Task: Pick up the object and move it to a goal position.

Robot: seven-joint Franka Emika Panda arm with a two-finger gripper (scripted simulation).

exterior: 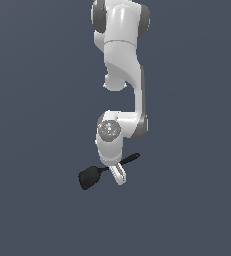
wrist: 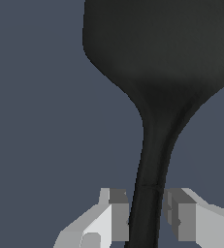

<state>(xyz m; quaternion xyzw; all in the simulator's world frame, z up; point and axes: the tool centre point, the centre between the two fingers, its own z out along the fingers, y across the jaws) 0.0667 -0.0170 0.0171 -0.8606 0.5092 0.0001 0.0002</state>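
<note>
The gripper (wrist: pixel 145 220) jaws pinch the black spatula (wrist: pixel 152 97) by its handle.

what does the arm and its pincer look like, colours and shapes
The glossy white rounded arm has dark grey bands at its joints and a round grey metallic cap at the wrist. The pincer has blocky white fingers with flat grey square pads. No cables or markings are visible.
</note>
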